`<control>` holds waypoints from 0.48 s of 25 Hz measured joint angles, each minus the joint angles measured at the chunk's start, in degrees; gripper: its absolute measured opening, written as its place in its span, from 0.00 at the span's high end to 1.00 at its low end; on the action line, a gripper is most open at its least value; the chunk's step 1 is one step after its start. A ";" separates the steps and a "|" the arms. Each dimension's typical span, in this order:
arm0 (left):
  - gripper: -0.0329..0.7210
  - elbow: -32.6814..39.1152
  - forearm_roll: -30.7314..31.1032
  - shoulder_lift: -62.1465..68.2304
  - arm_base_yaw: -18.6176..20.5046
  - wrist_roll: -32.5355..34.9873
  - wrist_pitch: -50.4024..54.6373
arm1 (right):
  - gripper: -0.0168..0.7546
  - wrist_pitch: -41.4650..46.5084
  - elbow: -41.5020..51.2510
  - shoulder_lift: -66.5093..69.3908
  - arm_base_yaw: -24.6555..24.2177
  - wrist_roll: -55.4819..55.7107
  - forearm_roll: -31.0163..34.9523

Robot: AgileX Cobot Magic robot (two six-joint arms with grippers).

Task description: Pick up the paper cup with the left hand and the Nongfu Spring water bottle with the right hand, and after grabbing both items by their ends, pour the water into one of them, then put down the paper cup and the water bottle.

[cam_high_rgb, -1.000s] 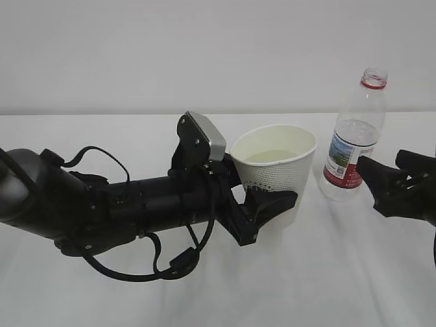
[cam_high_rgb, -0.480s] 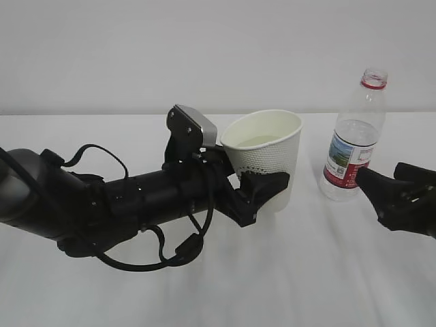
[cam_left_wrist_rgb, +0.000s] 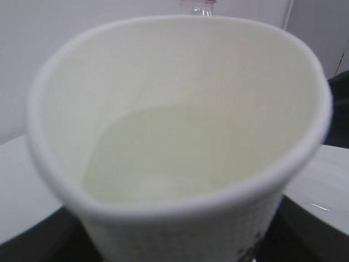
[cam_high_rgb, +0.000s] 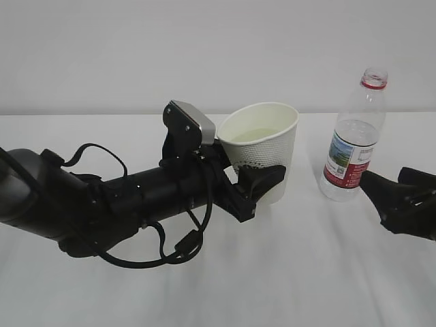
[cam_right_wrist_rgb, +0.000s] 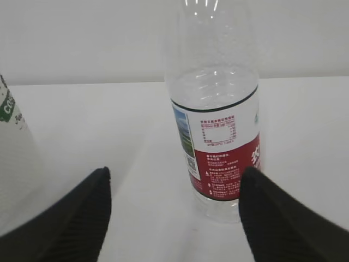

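The white paper cup (cam_high_rgb: 271,151) hangs a little above the table, tilted slightly toward the left arm, with my left gripper (cam_high_rgb: 256,176) shut on its lower half. One black finger (cam_high_rgb: 264,178) crosses its front. Pale water (cam_left_wrist_rgb: 174,153) lies in the cup (cam_left_wrist_rgb: 180,65). The Nongfu Spring water bottle (cam_high_rgb: 353,139) stands upright and uncapped on the table at the right, part full. My right gripper (cam_high_rgb: 385,180) is open, low and just right of the bottle, touching nothing. In the right wrist view the bottle (cam_right_wrist_rgb: 218,125) stands beyond the spread fingertips (cam_right_wrist_rgb: 82,218).
A white tablecloth (cam_high_rgb: 306,272) covers the table and a plain white wall (cam_high_rgb: 136,54) stands behind it. The cup's side (cam_right_wrist_rgb: 12,147) shows at the left edge of the right wrist view.
The left gripper has lifted the cup and carried it left, away from the bottle. The right gripper has drawn back slightly to the right and down. The bottle has stayed put.
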 joint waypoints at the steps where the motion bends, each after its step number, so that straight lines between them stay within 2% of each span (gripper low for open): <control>1: 0.27 0.00 -0.12 0.00 0.00 0.00 0.00 | 0.27 0.00 0.00 0.00 0.00 0.00 0.04; 12: 0.27 0.00 -3.07 0.00 0.82 0.25 -0.14 | 0.27 0.00 0.00 0.00 0.00 0.00 0.17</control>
